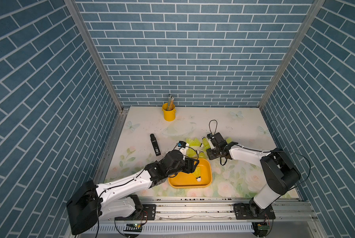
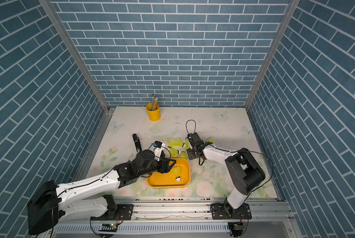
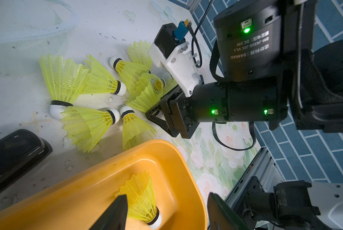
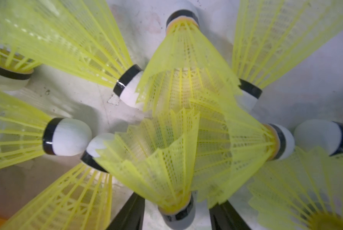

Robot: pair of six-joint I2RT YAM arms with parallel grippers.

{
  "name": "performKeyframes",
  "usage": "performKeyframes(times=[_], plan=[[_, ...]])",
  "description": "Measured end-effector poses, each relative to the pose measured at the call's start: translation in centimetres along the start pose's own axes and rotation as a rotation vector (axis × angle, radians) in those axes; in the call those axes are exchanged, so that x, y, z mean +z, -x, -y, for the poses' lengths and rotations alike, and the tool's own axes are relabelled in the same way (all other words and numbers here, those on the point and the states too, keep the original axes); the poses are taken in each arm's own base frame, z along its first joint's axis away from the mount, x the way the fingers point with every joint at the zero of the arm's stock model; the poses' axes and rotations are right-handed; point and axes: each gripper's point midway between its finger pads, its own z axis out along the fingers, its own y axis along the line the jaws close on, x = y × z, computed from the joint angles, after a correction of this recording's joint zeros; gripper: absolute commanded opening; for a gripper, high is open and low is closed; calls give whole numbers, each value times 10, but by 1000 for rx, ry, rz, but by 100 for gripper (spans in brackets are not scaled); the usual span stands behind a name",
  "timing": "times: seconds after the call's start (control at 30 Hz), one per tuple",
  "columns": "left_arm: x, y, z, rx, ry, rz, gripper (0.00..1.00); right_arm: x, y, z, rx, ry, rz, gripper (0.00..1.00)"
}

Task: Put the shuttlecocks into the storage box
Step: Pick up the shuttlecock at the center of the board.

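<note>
Floral table mat (image 1: 234,123), boxed in by blue brick walls (image 1: 193,61) on three sides. A metal rail (image 1: 193,208) runs along the near edge. Widest bare stretch is the far half of the mat, between the pile and the back wall. A narrower bare band lies to the right of the right arm, up to the side wall. A black tube (image 1: 155,144) lies flat left of the pile, apart from it and from the left wall.

The storage box (image 1: 182,181) sits near the rail, with a strip of mat between them. Inside is a lone shuttlecock (image 1: 197,173) on its side, white tip toward the rail. The other shuttlecocks (image 1: 194,142) lie in a loose cluster on the mat just beyond the box's far rim, several overlapping.

The left gripper (image 3: 167,195) hangs over the box, jaws apart, nothing clamped. One finger (image 3: 116,213) overlaps the lone shuttlecock's skirt in the wrist view; contact unclear.

The right gripper (image 4: 177,199) is down in the cluster, jaws straddling the white tip of one shuttlecock (image 4: 166,159) — a sliver of mat shows on each side of the tip, so no grip yet.

A yellow bucket (image 1: 168,115) stands by the back wall, pencils (image 1: 170,101) upright in it.
</note>
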Motion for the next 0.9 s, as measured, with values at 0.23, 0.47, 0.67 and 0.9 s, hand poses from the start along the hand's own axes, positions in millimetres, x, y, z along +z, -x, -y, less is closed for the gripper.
performKeyframes(times=[0.23,0.47,0.67,0.9], plan=[[0,1,2,1,-9,5,69,5,-5,1,-3,-2,-19,49],[0,1,2,0,-9,5,69,11,-5,1,-2,-1,-19,41],[0,1,2,-1,-8,5,69,13,-3,0,1,6,-11,29],[0,2,1,-1,-5,7,69,4,-8,0,12,11,4,25]])
